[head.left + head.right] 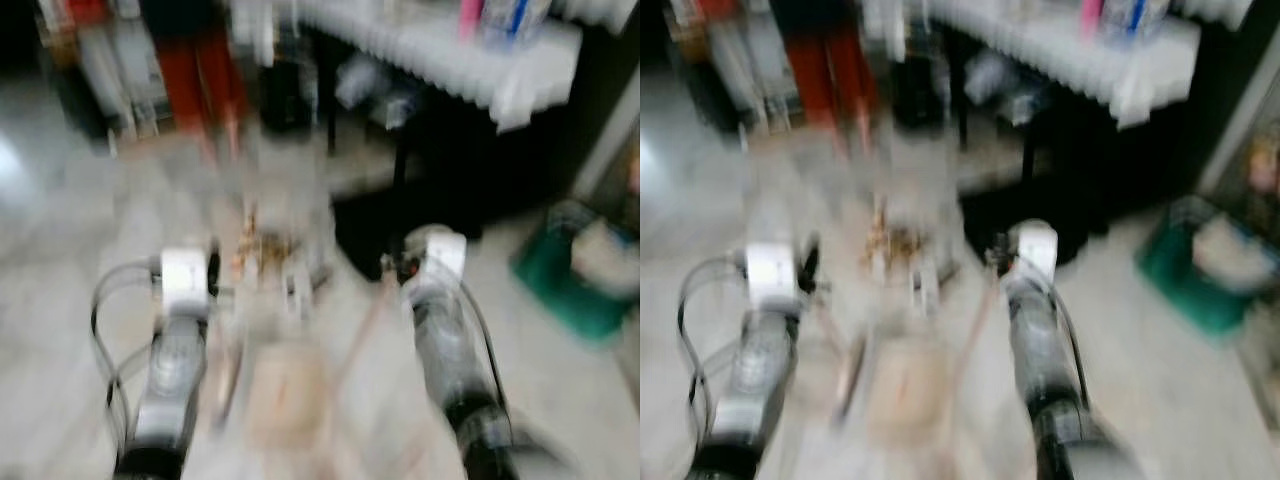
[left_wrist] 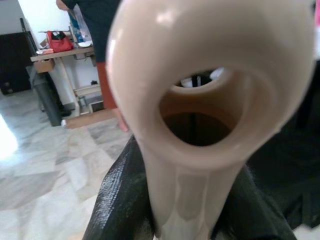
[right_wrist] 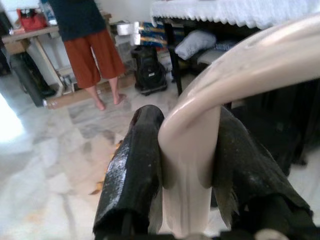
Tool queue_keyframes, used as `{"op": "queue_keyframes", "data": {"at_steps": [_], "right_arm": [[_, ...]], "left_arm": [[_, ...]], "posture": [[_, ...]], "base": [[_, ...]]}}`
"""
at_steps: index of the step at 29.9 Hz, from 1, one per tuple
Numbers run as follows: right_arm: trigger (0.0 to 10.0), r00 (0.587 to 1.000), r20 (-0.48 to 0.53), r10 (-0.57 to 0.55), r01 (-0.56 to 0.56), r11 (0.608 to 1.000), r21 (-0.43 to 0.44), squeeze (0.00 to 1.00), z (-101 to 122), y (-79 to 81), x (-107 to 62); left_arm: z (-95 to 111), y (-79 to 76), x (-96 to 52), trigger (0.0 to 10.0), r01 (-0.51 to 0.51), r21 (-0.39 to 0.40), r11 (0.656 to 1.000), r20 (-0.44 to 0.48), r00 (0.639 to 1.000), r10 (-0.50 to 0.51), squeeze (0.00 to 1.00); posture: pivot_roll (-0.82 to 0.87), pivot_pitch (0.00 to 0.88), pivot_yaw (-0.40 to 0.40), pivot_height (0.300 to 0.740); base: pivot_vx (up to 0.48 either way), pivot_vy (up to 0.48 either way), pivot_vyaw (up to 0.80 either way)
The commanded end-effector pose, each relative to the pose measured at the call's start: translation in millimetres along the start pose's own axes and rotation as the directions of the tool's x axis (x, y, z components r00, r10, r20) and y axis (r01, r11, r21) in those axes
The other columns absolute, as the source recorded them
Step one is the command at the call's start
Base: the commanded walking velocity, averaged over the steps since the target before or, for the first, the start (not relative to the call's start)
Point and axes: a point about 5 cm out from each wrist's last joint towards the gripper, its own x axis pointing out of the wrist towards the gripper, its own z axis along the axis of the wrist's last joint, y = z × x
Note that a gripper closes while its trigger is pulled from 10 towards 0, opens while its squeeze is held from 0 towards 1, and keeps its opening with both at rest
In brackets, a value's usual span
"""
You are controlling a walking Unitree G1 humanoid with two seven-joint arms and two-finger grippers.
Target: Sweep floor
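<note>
Both pincers are clamped on beige tool handles: the left pincer (image 2: 187, 220) on a handle with a hanging hole (image 2: 200, 120), the right pincer (image 3: 187, 175) on a curved handle (image 3: 250, 70), ready for the litter (image 1: 262, 245) on the floor (image 3: 45, 165) ahead.

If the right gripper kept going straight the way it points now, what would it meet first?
The right gripper is shut on a beige handle. Straight ahead lies the table with the white cloth, probably met first; the person stands farther left. Depth is uncertain.
</note>
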Motion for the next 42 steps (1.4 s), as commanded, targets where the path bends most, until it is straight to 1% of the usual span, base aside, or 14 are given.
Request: {"op": "queue_keyframes", "data": {"at_steps": [1, 5, 7, 9, 17, 27, 29, 34, 40, 42], "right_arm": [[10.0, 0.996, 0.074, 0.049, -0.049, 0.999, 0.003, 0.00, 14.7, 16.0, 6.6], [10.0, 0.996, 0.074, 0.048, -0.049, 0.999, 0.010, 0.00, 14.5, 15.6, 6.6], [10.0, 0.996, 0.075, 0.040, -0.044, 0.998, 0.041, 0.00, 14.7, 14.9, 7.0], [10.0, 0.996, 0.079, 0.041, -0.043, 0.999, 0.029, 0.00, 16.5, 14.2, 7.9], [10.0, 0.996, 0.081, 0.039, -0.042, 0.999, 0.033, 0.00, 16.5, 14.1, 7.7], [10.0, 0.997, 0.077, 0.029, -0.034, 0.997, 0.070, 0.00, 17.2, 12.8, 8.9], [10.0, 0.997, 0.071, 0.024, -0.030, 0.996, 0.082, 0.00, 16.3, 12.0, 8.8], [10.0, 0.997, 0.068, 0.026, -0.031, 0.997, 0.077, 0.00, 16.4, 11.5, 8.9], [10.0, 0.997, 0.067, 0.030, -0.036, 0.995, 0.089, 0.00, 16.4, 11.7, 8.9], [10.0, 0.997, 0.067, 0.031, -0.037, 0.995, 0.089, 0.00, 16.0, 12.1, 8.8]], "left_arm": [[6.1, 13.0, 0.2, 10.0, -0.029, 0.041, 0.999, 0.039, 0.999, 0.028, 0.00], [6.9, 13.0, 1.1, 10.0, -0.033, 0.041, 0.999, 0.042, 0.999, 0.031, 0.00], [7.5, 13.3, 1.7, 10.0, -0.034, 0.042, 0.999, 0.045, 0.998, 0.032, 0.00], [8.8, 13.8, 2.5, 10.0, -0.035, 0.044, 0.998, 0.049, 0.998, 0.033, 0.00], [8.6, 16.7, 1.1, 10.0, -0.043, 0.048, 0.998, 0.050, 0.998, 0.041, 0.00], [10.8, 16.5, 3.4, 10.0, -0.043, 0.051, 0.998, 0.058, 0.997, 0.040, 0.00], [10.5, 16.5, 3.1, 10.0, -0.041, 0.050, 0.998, 0.058, 0.998, 0.039, 0.00], [10.6, 16.2, 3.4, 10.0, -0.039, 0.050, 0.998, 0.058, 0.998, 0.036, 0.00], [11.1, 15.8, 3.1, 10.0, -0.042, 0.048, 0.998, 0.060, 0.997, 0.039, 0.00], [10.8, 15.7, 2.3, 10.0, -0.042, 0.048, 0.998, 0.059, 0.998, 0.039, 0.00]], "posture": [[0.01, 0.000, 0.060, 0.740], [0.02, 0.000, 0.060, 0.740], [0.02, 0.000, 0.060, 0.740], [0.02, 0.000, 0.061, 0.740], [0.02, 0.000, 0.058, 0.740], [0.02, 0.000, 0.061, 0.740], [0.02, 0.000, 0.062, 0.740], [0.02, 0.000, 0.063, 0.740], [0.02, 0.000, 0.062, 0.740], [0.02, 0.000, 0.063, 0.740]], "base": [[0.356, 0.322, 0.80], [0.315, 0.362, 0.73], [0.302, 0.373, 0.00], [0.302, 0.373, 0.00], [0.313, 0.363, 0.00], [0.315, 0.362, 0.00], [0.317, 0.360, -0.80], [0.319, 0.359, -0.80], [0.317, 0.359, 0.00], [0.326, 0.352, -0.79]]}}
